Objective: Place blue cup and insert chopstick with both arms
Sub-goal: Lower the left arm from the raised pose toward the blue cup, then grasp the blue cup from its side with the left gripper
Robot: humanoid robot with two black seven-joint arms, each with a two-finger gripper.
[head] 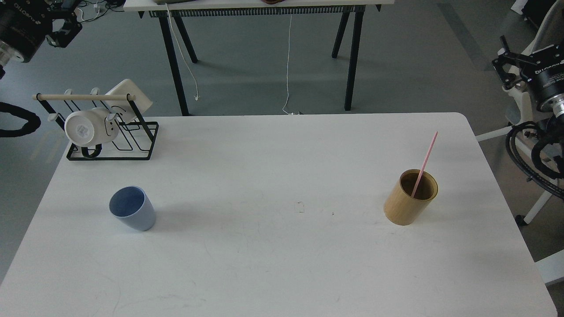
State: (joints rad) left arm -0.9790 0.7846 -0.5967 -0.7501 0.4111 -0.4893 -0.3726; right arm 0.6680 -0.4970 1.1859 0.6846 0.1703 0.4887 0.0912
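- The blue cup (131,214) is standing the right way up on the left part of the white table (273,264), with its mouth open to the top. I think it is waiting there so the left arm can reach it easily.
- The cup looks like smooth plastic. It is pale blue outside and darker blue inside, and it is getting narrower toward its bottom.
- The chopstick (425,163) is a long, thin, straight pink stick. It is leaning inside the tan holder (410,198) on the right part of the table, well apart from the cup. Its top is poking out high above the rim, so I think there is plenty to grab.
- The holder is a round tube that looks like bamboo, with a dark inside.
- The left gripper (61,28) is hanging high in the top left corner, far from the cup. It is dark and small, so I cannot tell if it is open or closed. It is not holding anything.
- The right gripper (506,72) is hanging off the right edge of the table, up past the holder. I cannot tell its state either, and it is holding nothing.
- A black wire rack (110,132) with a wooden rod is sitting at the back left, and a white mug (88,127) is lying on its side in it.
- Nothing in the task looks done yet.
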